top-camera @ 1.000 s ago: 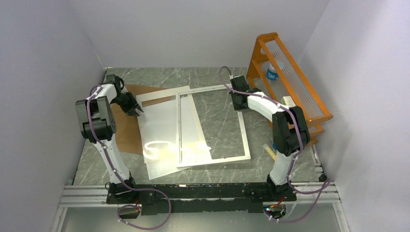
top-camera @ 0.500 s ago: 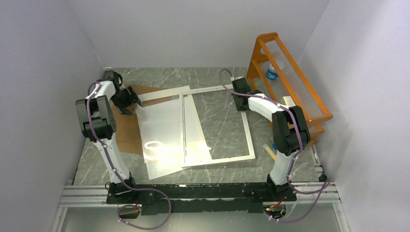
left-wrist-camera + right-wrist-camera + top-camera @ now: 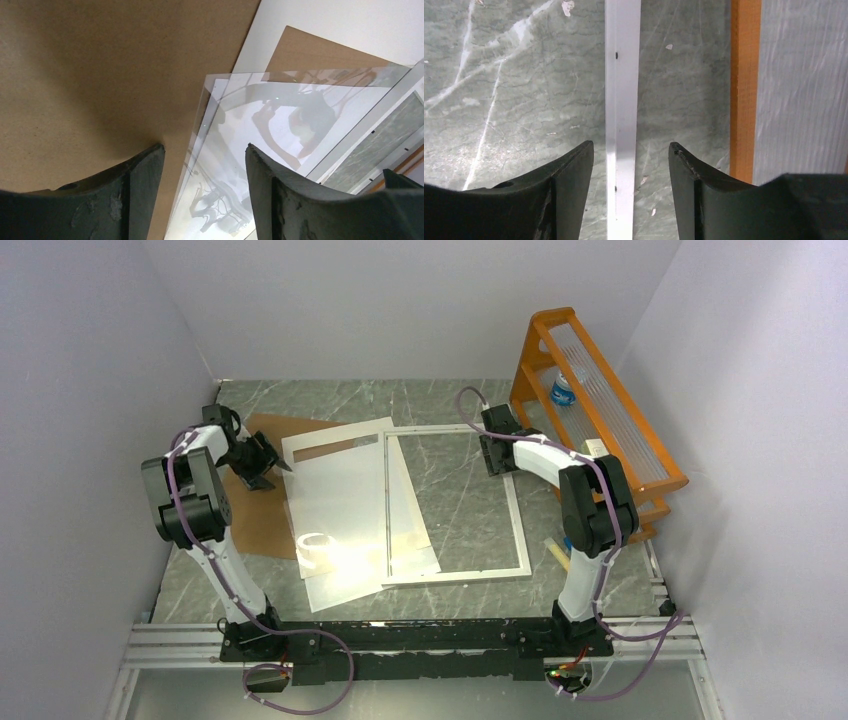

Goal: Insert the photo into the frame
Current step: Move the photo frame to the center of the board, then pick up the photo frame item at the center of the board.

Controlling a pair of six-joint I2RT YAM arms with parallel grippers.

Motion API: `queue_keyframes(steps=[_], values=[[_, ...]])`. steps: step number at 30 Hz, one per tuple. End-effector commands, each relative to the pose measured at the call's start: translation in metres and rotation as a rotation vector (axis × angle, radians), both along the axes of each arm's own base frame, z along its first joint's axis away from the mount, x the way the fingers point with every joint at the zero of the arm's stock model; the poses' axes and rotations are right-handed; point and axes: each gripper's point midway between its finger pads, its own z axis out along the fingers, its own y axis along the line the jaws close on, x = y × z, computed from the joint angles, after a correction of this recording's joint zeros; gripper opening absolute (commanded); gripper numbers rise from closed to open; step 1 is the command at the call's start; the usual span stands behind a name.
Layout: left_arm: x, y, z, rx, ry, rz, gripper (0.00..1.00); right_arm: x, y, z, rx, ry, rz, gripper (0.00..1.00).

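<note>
The frame point(image 3: 455, 575), a narrow white border, lies flat mid-table, its left bar over a stack of white sheets point(image 3: 340, 510). The photo's picture side is hidden; I cannot pick it out among those sheets. My right gripper point(image 3: 497, 468) hangs open over the frame's far right bar; the white bar point(image 3: 622, 100) runs between the right gripper's point(image 3: 630, 143) fingers, untouched. My left gripper point(image 3: 280, 466) is open at the stack's far left corner. The left gripper point(image 3: 204, 146) holds nothing and hovers over the brown backing board point(image 3: 100, 75) and a clear reflective pane point(image 3: 280, 125).
A white card mat point(image 3: 350, 25) with a cut-out lies over the brown board point(image 3: 258, 515). An orange rack point(image 3: 600, 400) holding a bottle point(image 3: 563, 390) stands along the right wall, close to the frame's bar. White walls enclose the table.
The frame has slid a little to the right. The right gripper has opened off the frame's bar. The left gripper has opened but barely moved.
</note>
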Motion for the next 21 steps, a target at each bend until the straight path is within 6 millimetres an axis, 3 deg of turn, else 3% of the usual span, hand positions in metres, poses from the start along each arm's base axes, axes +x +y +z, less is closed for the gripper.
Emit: queue_keyframes(steps=[1, 6, 10, 14, 17, 21], values=[[-0.03, -0.015, -0.021, -0.108, 0.096, 0.008, 0.65, 0.014, 0.019, 0.05, 0.129, -0.1, -0.043, 0.6], [-0.027, -0.032, -0.02, -0.228, 0.052, 0.008, 0.58, 0.008, 0.094, 0.072, 0.31, -0.079, 0.071, 0.6], [-0.037, -0.043, -0.028, -0.285, 0.068, 0.017, 0.57, -0.013, 0.158, 0.065, 0.408, -0.016, 0.178, 0.59], [-0.04, -0.048, -0.029, -0.308, 0.062, 0.012, 0.5, -0.036, 0.207, 0.056, 0.582, 0.071, 0.247, 0.57], [-0.039, -0.047, -0.025, -0.301, 0.045, 0.006, 0.39, -0.046, 0.222, 0.051, 0.666, 0.114, 0.258, 0.57], [-0.034, -0.046, -0.016, -0.291, -0.001, -0.016, 0.2, -0.05, 0.224, 0.04, 0.675, 0.146, 0.256, 0.55]])
